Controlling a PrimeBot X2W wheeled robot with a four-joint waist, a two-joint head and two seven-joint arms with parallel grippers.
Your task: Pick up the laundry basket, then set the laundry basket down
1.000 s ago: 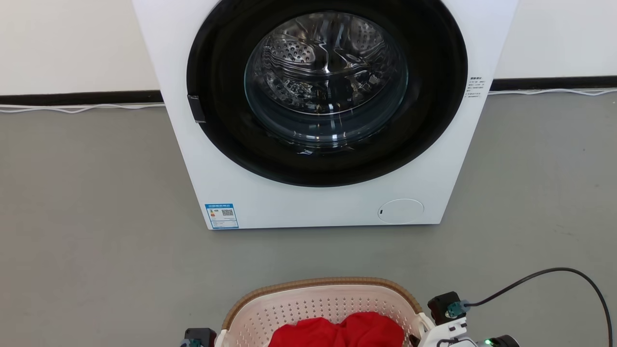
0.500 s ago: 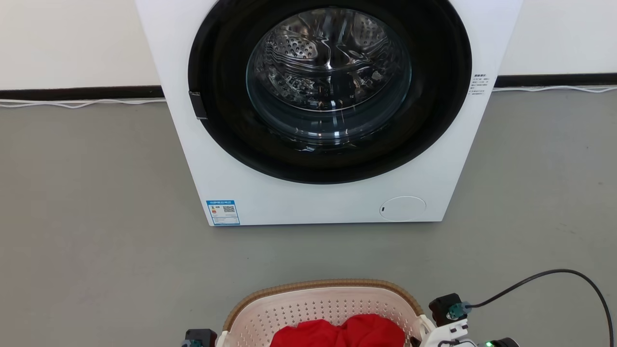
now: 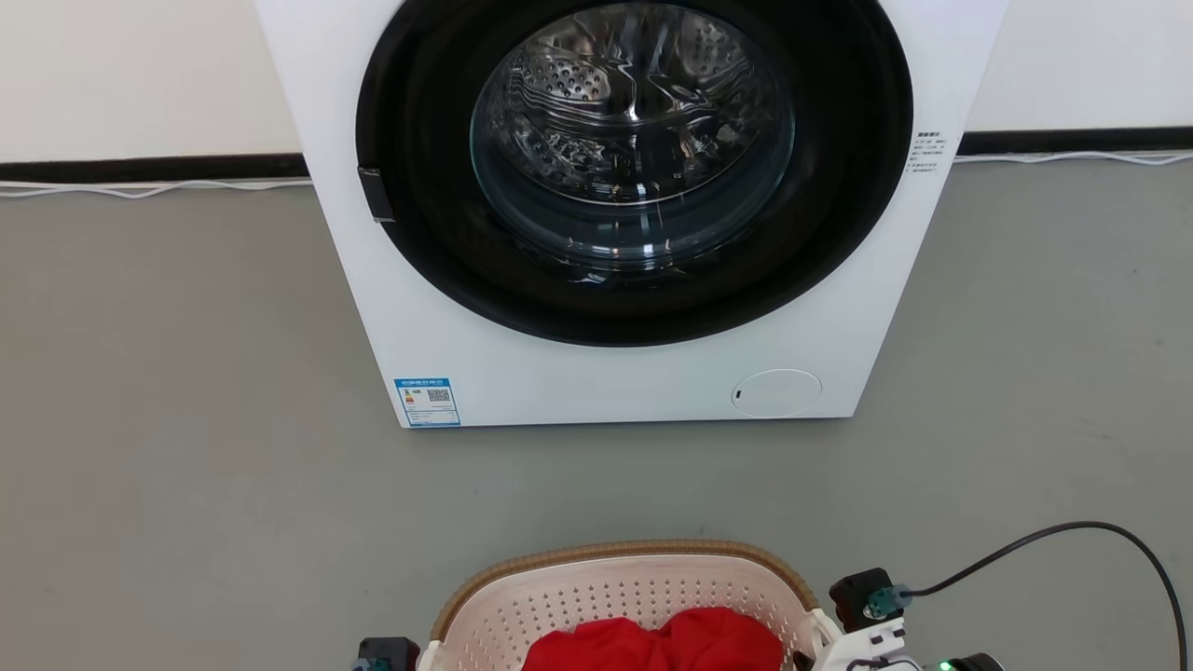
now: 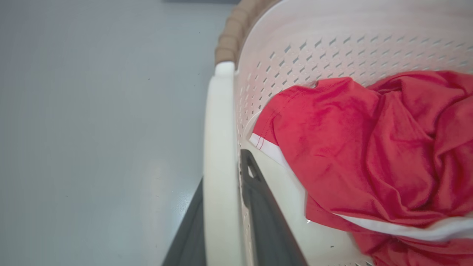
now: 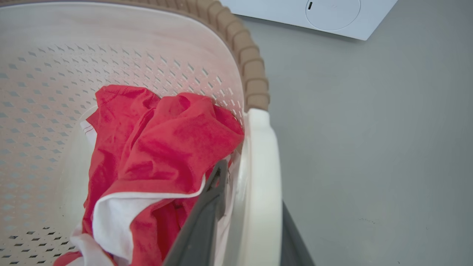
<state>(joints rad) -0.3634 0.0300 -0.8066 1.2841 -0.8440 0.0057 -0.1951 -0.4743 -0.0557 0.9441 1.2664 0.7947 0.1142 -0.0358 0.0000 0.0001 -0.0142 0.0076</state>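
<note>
Meanwhile, washing machine slid up-frame: camera moved. Bottom centre, laundry basket unchanged, left gripper and right gripper pinching its handles; likely carried.

Before me is a laundry corner in a bare, plain room — a white front-loading washing machine stands on a grey floor against a white wall with a black baseboard, and a laundry basket holds a red garment.
</note>
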